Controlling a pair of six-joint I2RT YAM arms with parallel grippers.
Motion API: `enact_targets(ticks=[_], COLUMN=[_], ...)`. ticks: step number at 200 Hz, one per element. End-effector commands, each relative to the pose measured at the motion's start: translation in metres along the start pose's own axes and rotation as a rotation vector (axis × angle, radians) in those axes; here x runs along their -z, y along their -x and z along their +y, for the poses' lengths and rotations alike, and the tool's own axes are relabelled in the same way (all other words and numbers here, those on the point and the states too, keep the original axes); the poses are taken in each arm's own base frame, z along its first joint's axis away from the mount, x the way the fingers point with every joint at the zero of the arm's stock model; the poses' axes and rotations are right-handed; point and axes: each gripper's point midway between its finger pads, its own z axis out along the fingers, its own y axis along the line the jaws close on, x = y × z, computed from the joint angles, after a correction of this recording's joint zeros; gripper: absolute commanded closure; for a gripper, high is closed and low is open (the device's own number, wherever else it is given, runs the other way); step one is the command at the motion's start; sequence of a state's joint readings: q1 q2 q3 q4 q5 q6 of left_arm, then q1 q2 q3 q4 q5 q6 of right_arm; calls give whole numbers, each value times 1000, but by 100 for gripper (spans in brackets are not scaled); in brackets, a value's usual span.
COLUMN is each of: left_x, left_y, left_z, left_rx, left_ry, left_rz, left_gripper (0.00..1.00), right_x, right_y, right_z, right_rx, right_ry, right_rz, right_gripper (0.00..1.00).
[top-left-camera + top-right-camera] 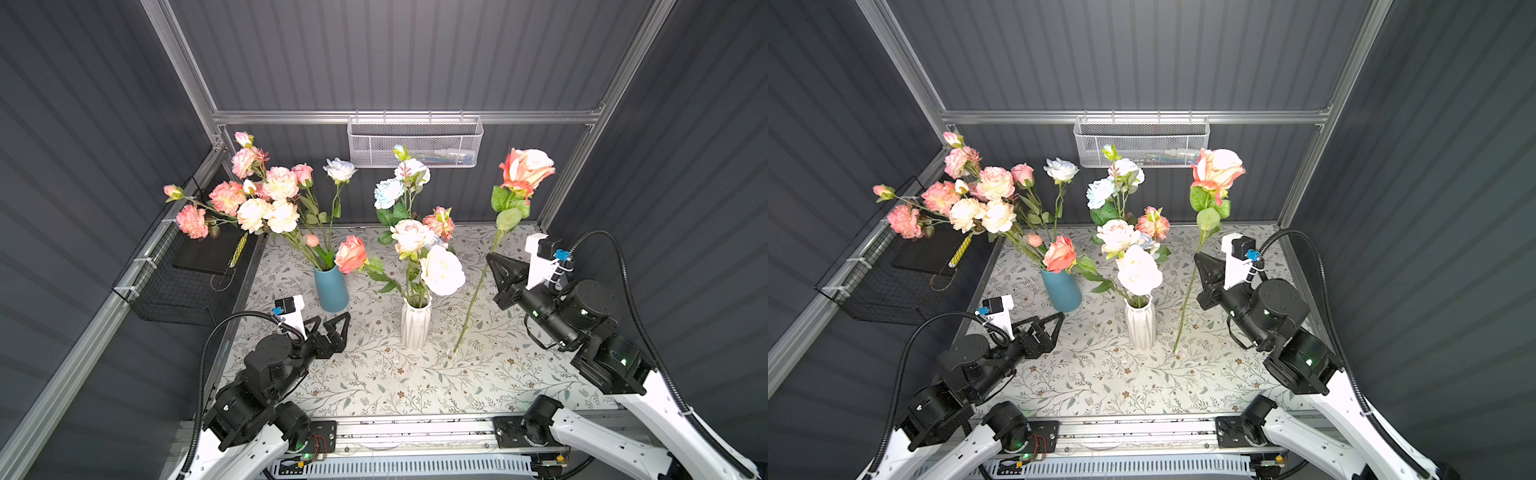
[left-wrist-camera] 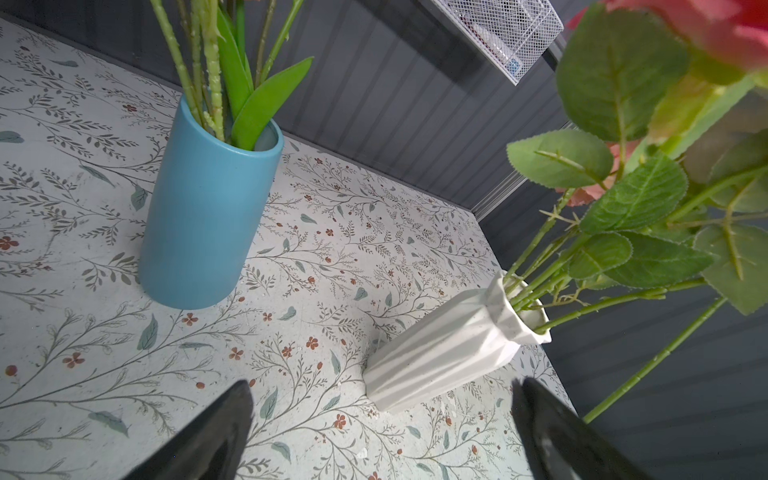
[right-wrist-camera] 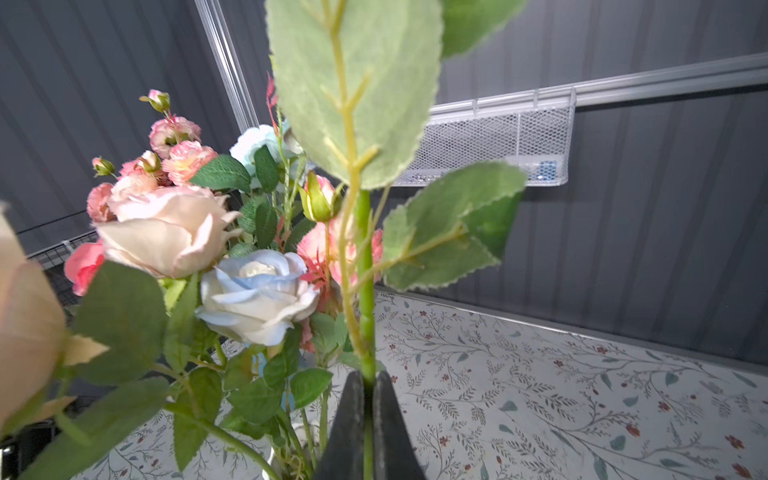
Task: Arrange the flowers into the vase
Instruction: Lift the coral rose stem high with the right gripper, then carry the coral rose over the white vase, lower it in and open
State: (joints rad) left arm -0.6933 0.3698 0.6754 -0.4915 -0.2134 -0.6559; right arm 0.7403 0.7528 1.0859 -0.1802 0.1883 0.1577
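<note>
Risk lay at the crowded white vase: the right pincer gripped the stem of a tall rose, upright just right of it, whose leaves might snag the flowers and tip the vase. The left pincer stood wide and empty.

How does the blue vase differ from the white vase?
The blue vase is a smooth, plain cylinder; the white vase has folded ridges and a flared mouth. The blue vase stands farther back and to the left of the white vase in both top views. Both stand upright on the tablecloth and hold flowers.
</note>
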Motion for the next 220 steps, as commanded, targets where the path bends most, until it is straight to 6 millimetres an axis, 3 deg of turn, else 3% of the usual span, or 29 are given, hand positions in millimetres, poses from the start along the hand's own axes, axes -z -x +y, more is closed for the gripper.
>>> enact_targets(ticks=[1, 45, 132, 180, 220], left_x=[-1, -3, -6, -5, -4], left_y=[2, 3, 5, 7, 6], left_z=[-6, -8, -13, -14, -13], left_rx=[-6, -9, -18, -25, -27], left_ry=[-22, -25, -31, -32, -30], left_rz=[-3, 3, 14, 13, 13], left_gripper=[0, 0, 0, 0, 0], right_x=[7, 13, 2, -14, -32], right_y=[38, 72, 110, 108, 82], right_z=[13, 35, 69, 73, 75], right_rx=[27, 57, 121, 158, 165], right_ry=[45, 117, 185, 160, 151], right_rz=[-113, -232, -369, -379, -350], right_gripper=[100, 100, 100, 100, 100])
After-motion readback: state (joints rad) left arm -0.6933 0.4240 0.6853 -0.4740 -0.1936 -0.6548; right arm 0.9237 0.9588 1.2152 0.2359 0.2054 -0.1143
